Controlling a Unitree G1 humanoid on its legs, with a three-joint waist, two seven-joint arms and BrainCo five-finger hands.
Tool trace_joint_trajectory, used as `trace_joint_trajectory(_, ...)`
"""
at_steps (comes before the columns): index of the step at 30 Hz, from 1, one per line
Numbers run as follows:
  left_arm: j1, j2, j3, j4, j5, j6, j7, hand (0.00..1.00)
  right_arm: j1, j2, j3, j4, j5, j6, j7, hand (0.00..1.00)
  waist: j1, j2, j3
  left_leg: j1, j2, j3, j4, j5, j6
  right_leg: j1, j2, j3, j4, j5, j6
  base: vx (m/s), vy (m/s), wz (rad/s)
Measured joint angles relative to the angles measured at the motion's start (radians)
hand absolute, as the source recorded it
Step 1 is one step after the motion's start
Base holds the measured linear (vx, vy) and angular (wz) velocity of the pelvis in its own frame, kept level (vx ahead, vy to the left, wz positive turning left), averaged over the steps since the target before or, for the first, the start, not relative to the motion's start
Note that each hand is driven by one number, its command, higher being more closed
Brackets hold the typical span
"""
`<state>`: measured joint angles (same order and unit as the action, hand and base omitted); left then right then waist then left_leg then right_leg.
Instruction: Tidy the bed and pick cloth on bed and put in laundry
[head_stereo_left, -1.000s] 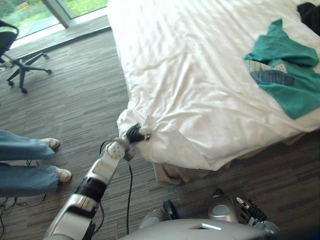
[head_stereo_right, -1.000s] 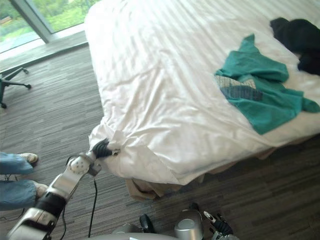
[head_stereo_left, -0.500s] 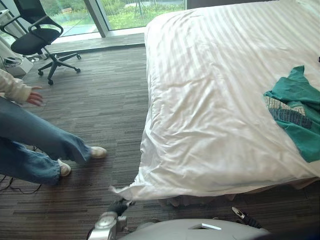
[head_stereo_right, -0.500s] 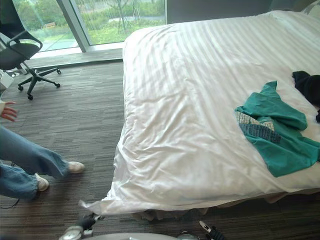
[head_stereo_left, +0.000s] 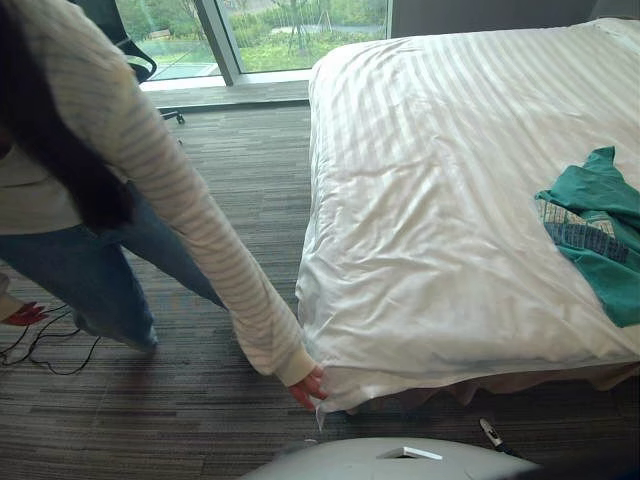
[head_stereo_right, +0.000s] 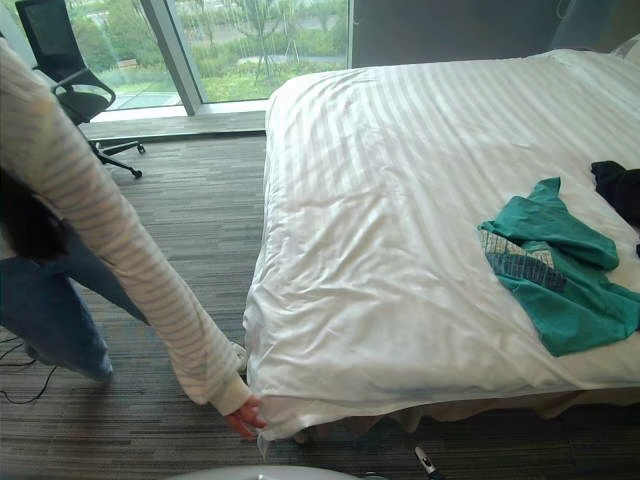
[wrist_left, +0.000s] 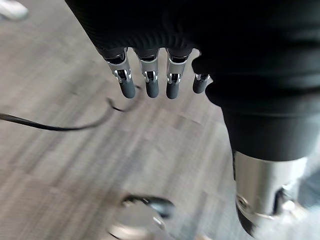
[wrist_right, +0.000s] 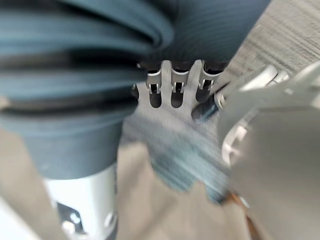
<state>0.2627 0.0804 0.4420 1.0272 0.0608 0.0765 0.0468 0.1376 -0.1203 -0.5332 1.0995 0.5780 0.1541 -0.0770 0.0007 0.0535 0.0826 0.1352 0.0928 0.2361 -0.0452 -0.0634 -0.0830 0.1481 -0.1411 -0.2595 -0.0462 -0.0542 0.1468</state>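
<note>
A white striped duvet (head_stereo_left: 450, 200) covers the bed, smooth over most of its top and wrinkled toward the near left corner. A teal shirt (head_stereo_right: 560, 280) lies crumpled on the right side of the bed, and a dark cloth (head_stereo_right: 620, 185) sits just beyond it at the edge. My left hand (wrist_left: 147, 82) hangs over the grey carpet with straight fingers and holds nothing. My right hand (wrist_right: 170, 90) also hangs low with straight fingers, empty.
A person in a striped sleeve and jeans stands at the left, bent over, with a hand (head_stereo_left: 308, 385) at the duvet's near left corner. A black office chair (head_stereo_right: 70, 90) stands by the window at the back left. Grey carpet (head_stereo_left: 230, 200) runs along the bed's left side.
The camera has lifted and shifted. My left hand has let go of the duvet corner and dropped out of the eye views. The person has stepped in and reached down to that corner.
</note>
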Motion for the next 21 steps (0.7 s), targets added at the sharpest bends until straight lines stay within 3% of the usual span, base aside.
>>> trace_joint_trajectory(4, -0.044, -0.029, -0.153, -0.043, -0.088, -0.078, -0.039, 0.0, -0.004, 0.001, -0.046, -0.015, 0.104, -0.032, -0.13, 0.0, -0.015, -0.006, 0.0, -0.004, -0.005, 0.027, -0.017, 0.012, 0.0, -0.006, 0.002, 0.024, -0.04, 0.031, -0.031, -0.18, -0.004, -0.21)
trace_joint_trajectory(8, -0.066, -0.025, -0.241, -0.057, -0.12, -0.093, -0.041, 0.0, 0.0, 0.005, -0.081, -0.028, 0.126, -0.033, -0.18, 0.0, -0.017, -0.011, 0.001, -0.012, 0.001, 0.058, -0.028, 0.02, 0.0, -0.042, 0.012, 0.055, -0.051, 0.045, -0.039, -0.08, -0.022, -0.27)
trace_joint_trajectory(11, -0.072, -0.007, -0.269, -0.052, -0.129, -0.079, -0.042, 0.0, 0.022, 0.014, -0.102, -0.029, 0.127, -0.037, -0.18, 0.0, -0.021, -0.021, -0.003, -0.007, 0.011, 0.063, -0.031, 0.025, -0.01, -0.041, 0.023, 0.064, -0.048, 0.055, -0.037, 0.03, -0.041, -0.11)
trace_joint_trajectory(21, -0.095, 0.027, -0.267, -0.018, -0.198, 0.049, -0.062, 0.0, 0.017, 0.043, -0.126, -0.031, 0.104, -0.029, -0.145, 0.0, -0.021, -0.042, -0.003, 0.024, 0.028, 0.089, -0.036, 0.027, -0.013, -0.031, 0.042, 0.086, -0.041, 0.066, -0.023, 0.06, -0.022, -0.09)
